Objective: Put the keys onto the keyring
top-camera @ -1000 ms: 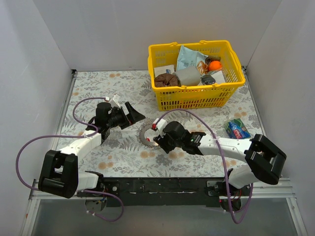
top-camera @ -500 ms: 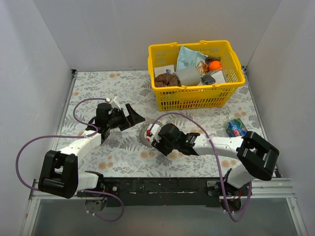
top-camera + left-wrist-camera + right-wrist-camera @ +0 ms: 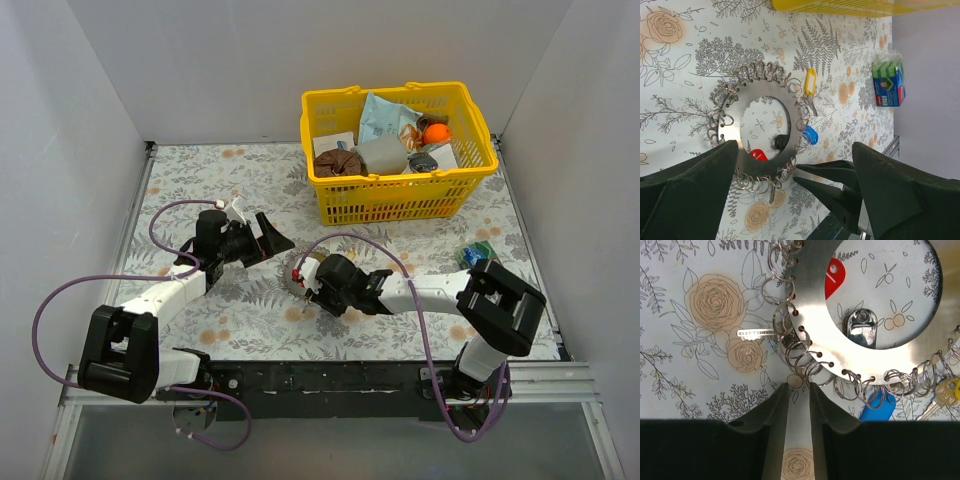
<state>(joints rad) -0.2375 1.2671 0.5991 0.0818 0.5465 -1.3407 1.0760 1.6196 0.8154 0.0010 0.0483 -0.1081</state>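
The keyring (image 3: 769,92) is a flat silver ring lying on the floral table, its rim hung with many small wire loops. A yellow key (image 3: 810,82) and a blue key (image 3: 810,135) hang at its rim. A red key (image 3: 756,155) and a dark clip lie in its centre. In the right wrist view the ring (image 3: 875,357) fills the top, with the red key (image 3: 834,277), the blue key (image 3: 877,407) and a bare silver key (image 3: 754,333). My right gripper (image 3: 799,389) is narrowly open and empty, tips just short of the loops. My left gripper (image 3: 274,240) is wide open, just left of the ring (image 3: 291,268).
A yellow basket (image 3: 400,203) full of items stands at the back right. A green and blue packet (image 3: 478,258) lies right of the ring and also shows in the left wrist view (image 3: 888,80). White walls enclose the table on three sides.
My right gripper has lowered toward the table and now sits at the ring's near edge. The left arm has barely moved.
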